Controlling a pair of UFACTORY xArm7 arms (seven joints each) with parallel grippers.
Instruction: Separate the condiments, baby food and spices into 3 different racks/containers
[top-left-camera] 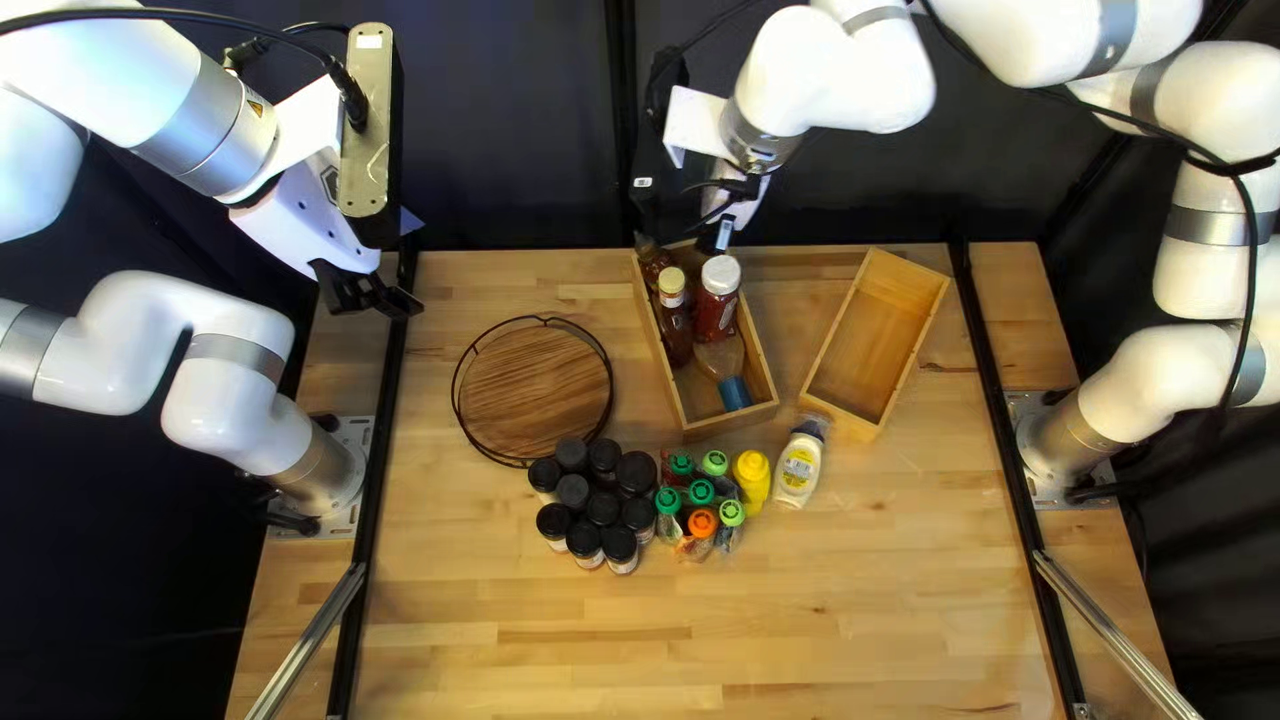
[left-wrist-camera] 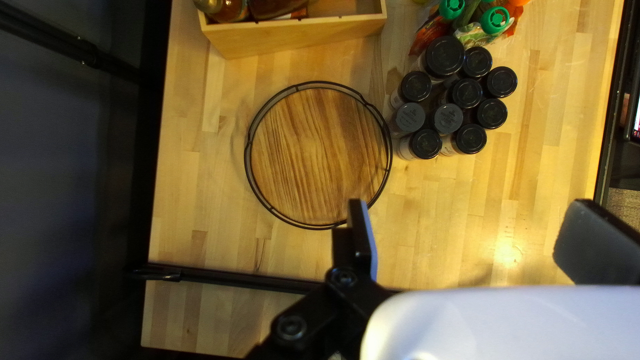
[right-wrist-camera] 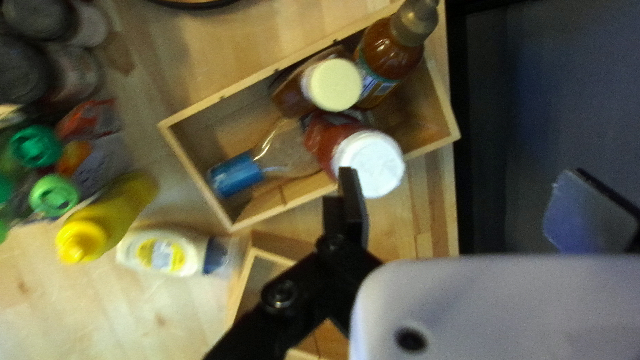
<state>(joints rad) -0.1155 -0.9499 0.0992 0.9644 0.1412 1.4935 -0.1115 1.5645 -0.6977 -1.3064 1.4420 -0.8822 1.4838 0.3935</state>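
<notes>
Black-capped jars (top-left-camera: 602, 508) and pouches (top-left-camera: 702, 523) stand nearest you, before the round tray (top-left-camera: 534, 387); beyond, bottles (top-left-camera: 675, 323) occupy a wooden box (top-left-camera: 731, 422), your left gripper (top-left-camera: 374, 294) gapes, and your right gripper (top-left-camera: 686, 214) spreads its jaws near a white-lidded jar (top-left-camera: 720, 276).

A dark curtain (top-left-camera: 520, 120) hangs beyond the far edge of the pale wooden tabletop (top-left-camera: 800, 627). I can see black rails down its left (top-left-camera: 380, 460) and right (top-left-camera: 994, 327) sides, with silver bars (top-left-camera: 314, 640) (top-left-camera: 1120, 640) slanting outward at the near corners. A bright glare (left-wrist-camera: 509, 255) gleams on the wood.
</notes>
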